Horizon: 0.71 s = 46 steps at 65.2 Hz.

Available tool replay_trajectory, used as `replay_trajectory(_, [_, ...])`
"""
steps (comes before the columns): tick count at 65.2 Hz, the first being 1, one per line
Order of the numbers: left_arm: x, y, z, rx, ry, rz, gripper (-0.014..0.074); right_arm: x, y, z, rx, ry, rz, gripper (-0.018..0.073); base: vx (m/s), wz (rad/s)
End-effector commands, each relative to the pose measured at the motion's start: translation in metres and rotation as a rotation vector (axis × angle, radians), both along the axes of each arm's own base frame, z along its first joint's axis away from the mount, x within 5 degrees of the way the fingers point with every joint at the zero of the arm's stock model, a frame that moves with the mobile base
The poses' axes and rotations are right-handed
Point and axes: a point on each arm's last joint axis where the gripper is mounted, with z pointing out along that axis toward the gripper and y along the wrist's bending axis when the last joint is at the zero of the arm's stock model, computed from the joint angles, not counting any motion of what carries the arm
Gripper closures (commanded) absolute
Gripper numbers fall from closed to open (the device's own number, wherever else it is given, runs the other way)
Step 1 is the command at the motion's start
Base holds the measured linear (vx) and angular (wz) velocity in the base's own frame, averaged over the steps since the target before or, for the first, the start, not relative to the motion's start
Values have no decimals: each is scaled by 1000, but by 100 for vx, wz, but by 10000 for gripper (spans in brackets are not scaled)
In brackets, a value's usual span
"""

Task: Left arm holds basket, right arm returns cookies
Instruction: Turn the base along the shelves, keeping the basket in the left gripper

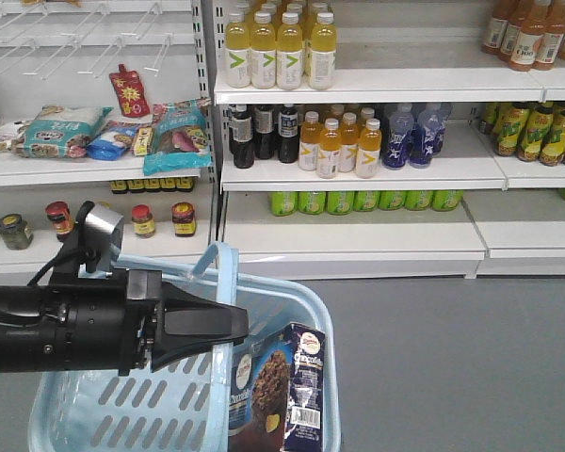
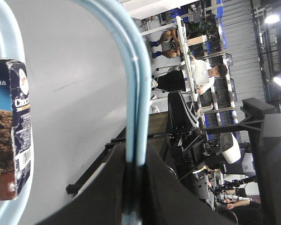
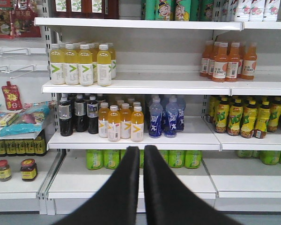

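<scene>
The light blue basket (image 1: pixel 326 369) hangs low in the front view, its hoop handle (image 1: pixel 223 262) raised. My left gripper (image 1: pixel 241 325) reaches in from the left and is shut on that handle (image 2: pixel 135 89), which the left wrist view shows running down between the two black jaws of my left gripper (image 2: pixel 134 185). The cookies (image 1: pixel 281 388), a dark carton picturing chocolate chip cookies, stand inside the basket against its right wall; the cookies (image 2: pixel 9 133) also show at the left edge of the left wrist view. My right gripper (image 3: pixel 141 153) is shut on nothing, level with the shelves.
White shop shelves (image 1: pixel 358 171) carry yellow drink bottles (image 1: pixel 277 49), orange and dark bottles (image 3: pixel 118 123), green cans (image 3: pixel 103 158) and orange bottles (image 3: pixel 228 61). Snack bags (image 1: pixel 174 132) and jars (image 1: pixel 143 220) fill the left bay. Grey floor (image 1: pixel 452 358) lies right of the basket.
</scene>
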Motion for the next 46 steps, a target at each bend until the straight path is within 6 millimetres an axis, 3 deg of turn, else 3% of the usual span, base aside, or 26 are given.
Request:
replay_trajectory(1, [0, -2, 28, -157, -37, 13, 599, 0, 0, 2, -8, -65, -1, 565, 41, -11])
replay_trajectory(25, [0, -2, 28, -153, -37, 17, 599, 0, 0, 2, -8, -65, -1, 565, 38, -22])
replay_trajectory(46, [0, -2, 28, -153, -37, 17, 599, 0, 0, 2, -8, -65, -1, 565, 28, -71])
